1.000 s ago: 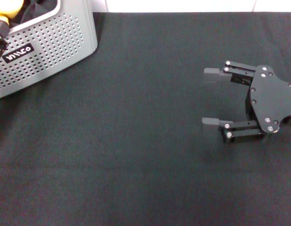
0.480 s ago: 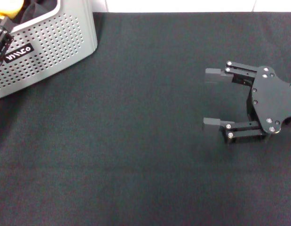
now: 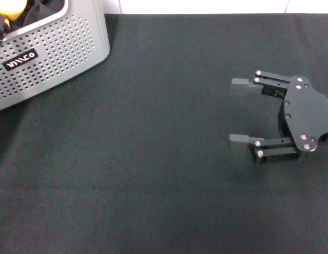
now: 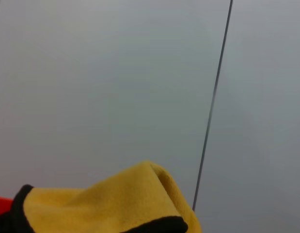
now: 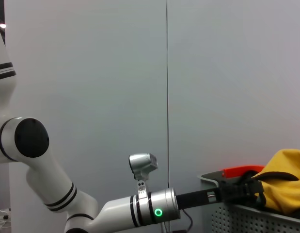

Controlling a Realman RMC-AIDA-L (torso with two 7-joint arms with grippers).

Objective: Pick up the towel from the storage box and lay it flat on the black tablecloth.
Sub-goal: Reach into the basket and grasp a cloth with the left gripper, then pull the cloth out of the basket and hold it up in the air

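Note:
The storage box (image 3: 58, 45) stands at the far left of the black tablecloth (image 3: 153, 159). The towel (image 3: 7, 6) shows as a yellow bunch at the box's far left corner. In the right wrist view my left gripper (image 5: 251, 191) reaches over the box rim (image 5: 246, 211) and is part open at the yellow, black-edged towel (image 5: 285, 179), which is bunched above the rim. The left wrist view shows the towel (image 4: 106, 204) close up. My right gripper (image 3: 239, 111) is open and empty, well above the cloth at the right.
A black fabric bundle (image 3: 44, 8) lies in the box beside the towel. A red object (image 5: 239, 171) shows just behind the left gripper. A white surface (image 3: 206, 5) runs beyond the cloth's far edge.
My left gripper has moved left at the box's corner, almost out of the head view. My right gripper has stayed in place.

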